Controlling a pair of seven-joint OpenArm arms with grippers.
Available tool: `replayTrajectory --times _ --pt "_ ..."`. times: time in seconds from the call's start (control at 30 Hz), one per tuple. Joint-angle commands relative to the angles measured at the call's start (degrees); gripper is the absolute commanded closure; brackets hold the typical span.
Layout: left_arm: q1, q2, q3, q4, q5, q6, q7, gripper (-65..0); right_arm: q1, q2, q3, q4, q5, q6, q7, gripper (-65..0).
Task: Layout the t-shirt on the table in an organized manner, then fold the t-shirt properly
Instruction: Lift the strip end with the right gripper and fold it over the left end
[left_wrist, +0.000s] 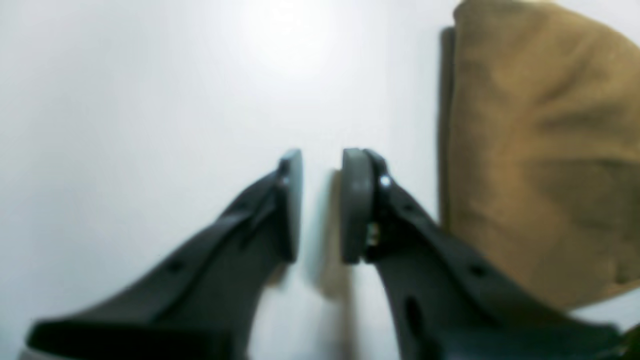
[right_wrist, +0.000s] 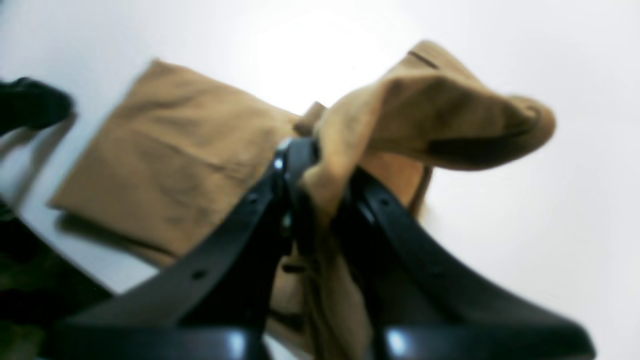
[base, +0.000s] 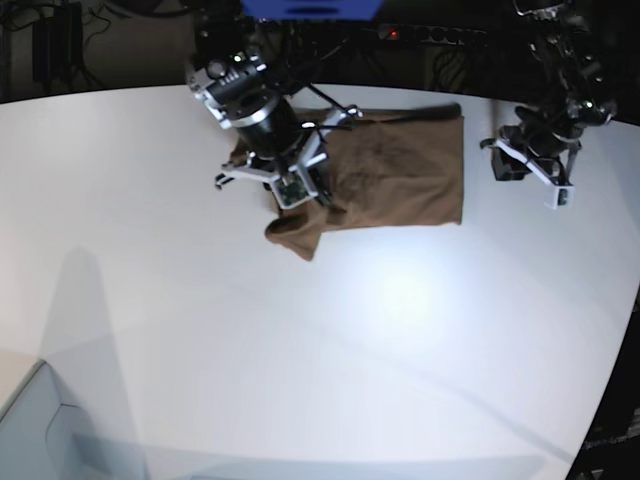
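Observation:
The brown t-shirt (base: 400, 180) lies folded into a rough rectangle at the far middle of the white table (base: 350, 330). My right gripper (base: 300, 195) is shut on a bunch of cloth at the shirt's left end. In the right wrist view, the cloth (right_wrist: 430, 110) is pinched in the right gripper (right_wrist: 317, 165) and lifted, with a fold drooping over it. My left gripper (base: 535, 175) hovers to the right of the shirt. In the left wrist view, the left gripper (left_wrist: 322, 165) is open and empty above bare table (left_wrist: 150, 100), with the shirt's edge (left_wrist: 540, 150) beside it.
Dark equipment and cables (base: 420, 35) line the table's far edge. A pale grey box (base: 30, 430) stands off the near left corner. The table's curved edge (base: 615, 350) runs down the right side. A dark shape, perhaps the other arm (right_wrist: 30, 102), shows in the right wrist view.

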Motion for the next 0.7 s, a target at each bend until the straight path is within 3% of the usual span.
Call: replayTrajectory --times 0.0,0.1,0.4,0.67 --pt "-0.62 0.69 1.44 -0.06 2.11 0.13 1.57 -6.7 0.37 -0.44 -1.33 1.2 0.58 -0.26 1.64 0.0" --pt "-0.8 2.01 3.73 -0.41 5.28 0.13 1.57 0.0 0.37 -0.44 -3.44 1.11 0.58 -0.26 1.64 0.0" --pt "-0.45 3.5 6.1 -0.32 6.86 -0.31 1.57 -0.1 4.33 -0.44 -5.47 -4.95 0.93 -0.26 1.91 0.0" --pt "-0.36 3.24 6.1 -0.32 6.86 -0.48 1.57 -0.1 9.34 -0.44 -12.24 -9.44 0.85 -0.26 1.91 0.0"
